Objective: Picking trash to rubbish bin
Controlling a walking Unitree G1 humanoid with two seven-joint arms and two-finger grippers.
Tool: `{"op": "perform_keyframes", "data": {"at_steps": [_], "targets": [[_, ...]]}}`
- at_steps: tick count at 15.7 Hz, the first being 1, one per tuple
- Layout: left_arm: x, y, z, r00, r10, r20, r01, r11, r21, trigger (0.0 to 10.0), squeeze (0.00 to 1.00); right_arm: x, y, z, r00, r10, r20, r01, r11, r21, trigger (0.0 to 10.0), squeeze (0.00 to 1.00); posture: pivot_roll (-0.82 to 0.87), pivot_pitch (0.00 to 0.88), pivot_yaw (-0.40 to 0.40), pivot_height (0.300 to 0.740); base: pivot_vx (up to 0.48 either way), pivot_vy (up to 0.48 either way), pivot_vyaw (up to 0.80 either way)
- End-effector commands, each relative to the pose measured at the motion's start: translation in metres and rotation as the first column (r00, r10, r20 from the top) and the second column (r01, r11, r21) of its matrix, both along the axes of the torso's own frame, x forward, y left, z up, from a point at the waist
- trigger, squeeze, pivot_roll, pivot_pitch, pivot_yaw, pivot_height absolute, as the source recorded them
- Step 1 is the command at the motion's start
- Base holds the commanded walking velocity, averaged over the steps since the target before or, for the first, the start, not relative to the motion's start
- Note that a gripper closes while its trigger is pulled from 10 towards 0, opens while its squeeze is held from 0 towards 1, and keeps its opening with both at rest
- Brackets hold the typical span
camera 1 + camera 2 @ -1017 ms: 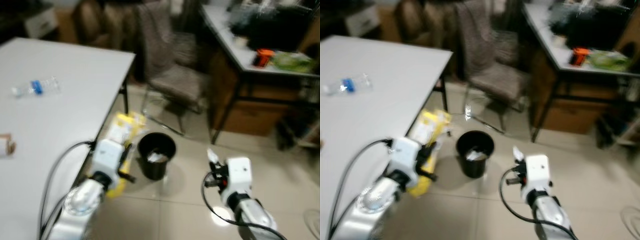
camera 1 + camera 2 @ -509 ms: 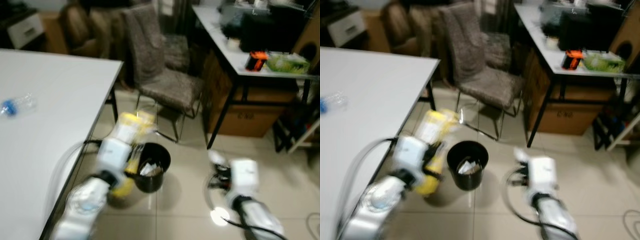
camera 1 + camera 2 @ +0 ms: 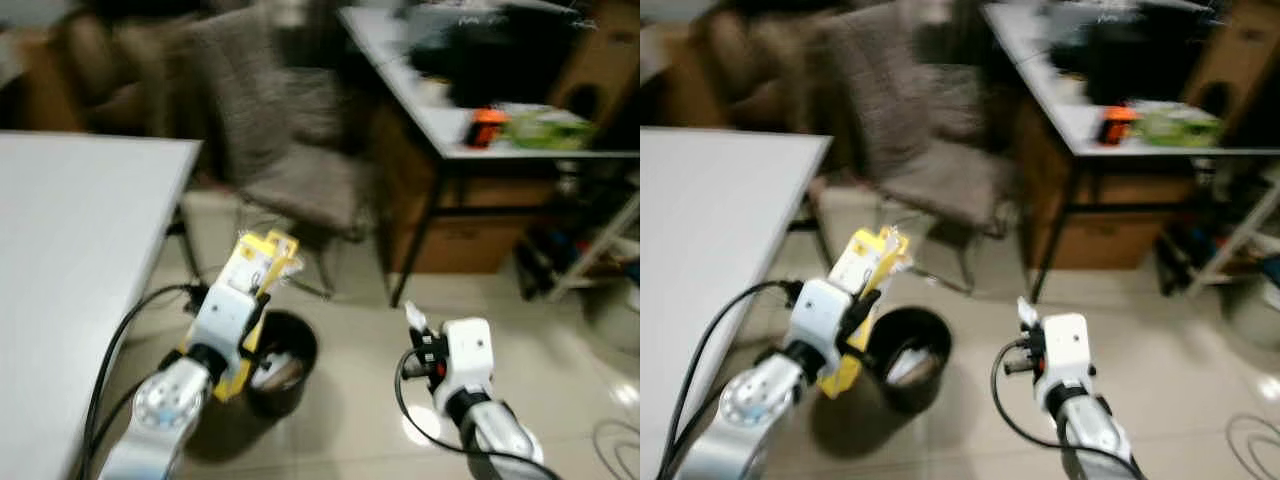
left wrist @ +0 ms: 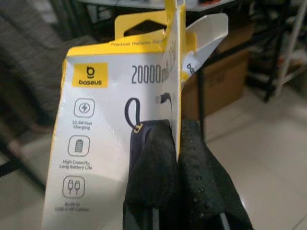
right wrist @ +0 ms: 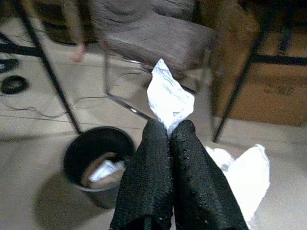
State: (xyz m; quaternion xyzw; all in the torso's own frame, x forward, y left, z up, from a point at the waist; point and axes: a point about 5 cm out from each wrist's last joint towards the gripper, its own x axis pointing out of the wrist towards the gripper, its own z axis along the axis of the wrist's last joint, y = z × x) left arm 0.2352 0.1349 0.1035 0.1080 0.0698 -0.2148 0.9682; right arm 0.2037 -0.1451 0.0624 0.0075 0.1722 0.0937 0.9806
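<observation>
Trash is in both of your grippers. Your left gripper (image 4: 178, 143) is clamped on a yellow and white package (image 4: 120, 120) (flat cardboard, printed "baseus" and "20000"), with the two black fingers (image 4: 153, 177) pinched together on the card's edge. From the head camera you see that package (image 3: 255, 268) sticking up and forward from the left gripper (image 3: 252, 312), tilted, just beside the rim of the bin (image 3: 290, 345) and partly over its near left edge.

The bin is black and round, and it stands on the tiled floor (image 3: 350, 330) between your two arms, closer to the left one. Some white and brownish scraps (image 5: 103, 171) already lie inside it.

Your right gripper (image 5: 169, 132) is pressed together on a crumpled white paper (image 5: 168, 98), which stands up past the fingertips. In the head view that paper (image 3: 414, 318) shows as a small white tip at the front of the right gripper (image 3: 420, 335), off to the right of the bin and apart from it, above bare floor.

To your left is the corner of a white table (image 3: 80, 230). Ahead of the bin stands a grey chair (image 3: 290, 170), and further right a desk (image 3: 470, 130) with clutter on top and a cardboard box (image 3: 455, 235) under it. The head views are somewhat blurred.
</observation>
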Motion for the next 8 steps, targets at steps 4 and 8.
{"op": "perform_keyframes", "data": {"at_steps": [4, 8], "targets": [[-0.0026, 0.0018, -0.0063, 1.000, 0.001, -0.017, 0.000, 1.000, 0.022, 10.0, 0.00, 0.0024, -0.0003, -0.0015, 1.000, 0.003, 0.005, -0.003, 1.000, -0.015, 10.0, 0.00, -0.06, 0.036, -0.048, 0.740, 0.383, 0.000, 0.00], [-0.0026, 0.0031, -0.0094, 1.000, 0.005, -0.025, -0.005, 0.999, 0.033, 10.0, 0.00, 0.0021, -0.0010, -0.0054, 1.000, 0.012, -0.010, -0.012, 0.999, -0.029, 10.0, 0.00, -0.06, 0.037, -0.046, 0.740, 0.386, 0.000, 0.00]]}}
